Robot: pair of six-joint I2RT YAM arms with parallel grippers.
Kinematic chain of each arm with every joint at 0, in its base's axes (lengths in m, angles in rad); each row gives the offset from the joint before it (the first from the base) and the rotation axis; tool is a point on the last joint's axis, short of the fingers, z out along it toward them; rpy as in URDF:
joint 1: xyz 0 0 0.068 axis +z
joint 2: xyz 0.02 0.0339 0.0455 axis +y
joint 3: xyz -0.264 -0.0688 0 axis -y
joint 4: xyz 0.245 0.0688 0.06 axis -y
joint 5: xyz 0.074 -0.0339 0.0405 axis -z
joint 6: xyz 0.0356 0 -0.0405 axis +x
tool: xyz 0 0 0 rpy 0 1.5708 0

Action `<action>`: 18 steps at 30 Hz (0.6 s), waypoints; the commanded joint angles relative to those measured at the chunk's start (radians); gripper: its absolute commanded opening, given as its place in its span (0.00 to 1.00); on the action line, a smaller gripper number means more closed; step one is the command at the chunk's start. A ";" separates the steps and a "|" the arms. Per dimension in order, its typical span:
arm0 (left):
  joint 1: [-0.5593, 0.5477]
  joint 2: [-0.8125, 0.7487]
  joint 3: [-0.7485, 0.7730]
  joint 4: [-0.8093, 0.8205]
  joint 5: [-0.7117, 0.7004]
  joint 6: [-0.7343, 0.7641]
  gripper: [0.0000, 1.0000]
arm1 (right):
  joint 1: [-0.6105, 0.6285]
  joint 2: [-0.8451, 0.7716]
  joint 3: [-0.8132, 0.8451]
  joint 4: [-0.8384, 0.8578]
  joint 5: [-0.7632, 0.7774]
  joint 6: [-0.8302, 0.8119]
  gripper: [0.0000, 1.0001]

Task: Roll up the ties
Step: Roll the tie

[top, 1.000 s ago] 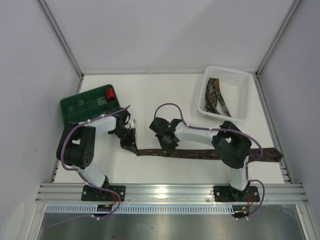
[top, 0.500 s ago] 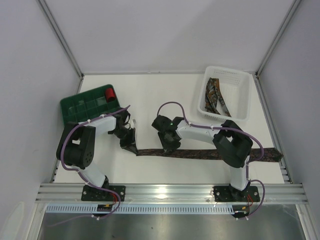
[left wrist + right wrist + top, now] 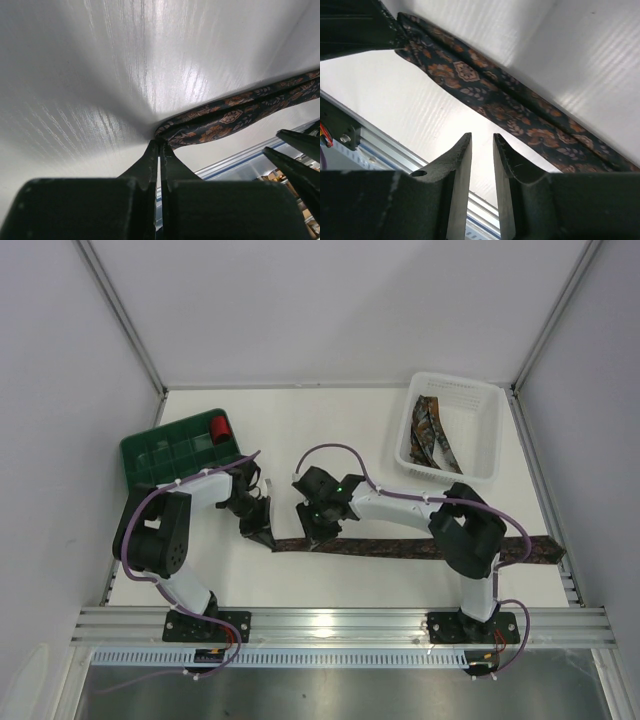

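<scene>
One patterned tie (image 3: pixel 420 548) lies stretched flat across the table from the left gripper to the right edge. My left gripper (image 3: pixel 265 536) is shut on its left end; the left wrist view shows the jaws (image 3: pixel 160 142) pinching the folded end of the tie (image 3: pixel 235 112). My right gripper (image 3: pixel 315 533) hovers just right of it, over the tie's left part. In the right wrist view it (image 3: pixel 481 136) is slightly open and empty, and the tie (image 3: pixel 485 95) runs diagonally beyond the fingertips. More ties (image 3: pixel 432 435) lie in the white basket (image 3: pixel 480 400).
A green compartment tray (image 3: pixel 165 452) at the back left holds a small red roll (image 3: pixel 220 427). The white basket stands at the back right. An aluminium rail (image 3: pixel 340 625) runs along the near edge. White walls enclose the table.
My right gripper has moved left along the tie, closer to the left gripper. The left gripper and the tie have stayed where they were.
</scene>
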 commanded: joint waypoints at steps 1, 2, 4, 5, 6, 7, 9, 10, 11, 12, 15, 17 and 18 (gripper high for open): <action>0.000 -0.014 0.011 -0.003 -0.001 0.027 0.01 | 0.007 0.030 0.047 0.049 -0.071 0.005 0.29; 0.000 -0.014 0.013 -0.004 0.000 0.026 0.00 | 0.007 0.043 0.055 0.044 -0.048 0.005 0.30; 0.000 -0.012 0.013 -0.003 0.003 0.024 0.00 | 0.008 0.058 0.073 0.037 -0.030 -0.004 0.33; 0.000 -0.011 0.014 -0.003 0.006 0.023 0.00 | 0.010 0.084 0.085 0.021 0.004 -0.004 0.33; 0.000 -0.009 0.016 -0.004 0.008 0.024 0.01 | 0.008 0.096 0.098 -0.005 0.016 -0.004 0.33; 0.000 -0.008 0.017 -0.004 0.008 0.024 0.01 | 0.010 0.107 0.115 -0.012 0.026 -0.014 0.34; 0.000 -0.008 0.020 -0.004 0.012 0.026 0.01 | 0.013 0.130 0.127 -0.023 0.052 -0.017 0.34; 0.000 -0.008 0.020 -0.006 0.014 0.027 0.00 | 0.015 0.133 0.139 -0.026 0.061 -0.023 0.33; 0.000 -0.008 0.022 -0.010 0.012 0.029 0.01 | 0.016 0.138 0.145 -0.031 0.069 -0.023 0.33; 0.000 -0.009 0.022 -0.012 0.014 0.029 0.01 | 0.016 0.136 0.150 -0.031 0.075 -0.021 0.33; 0.000 -0.011 0.022 -0.012 0.015 0.030 0.01 | 0.016 0.133 0.159 -0.029 0.087 -0.024 0.31; 0.000 -0.011 0.025 -0.012 0.019 0.029 0.01 | 0.013 0.139 0.159 -0.029 0.096 -0.021 0.27; 0.000 -0.009 0.025 -0.013 0.019 0.029 0.00 | 0.013 0.147 0.158 -0.029 0.095 -0.020 0.25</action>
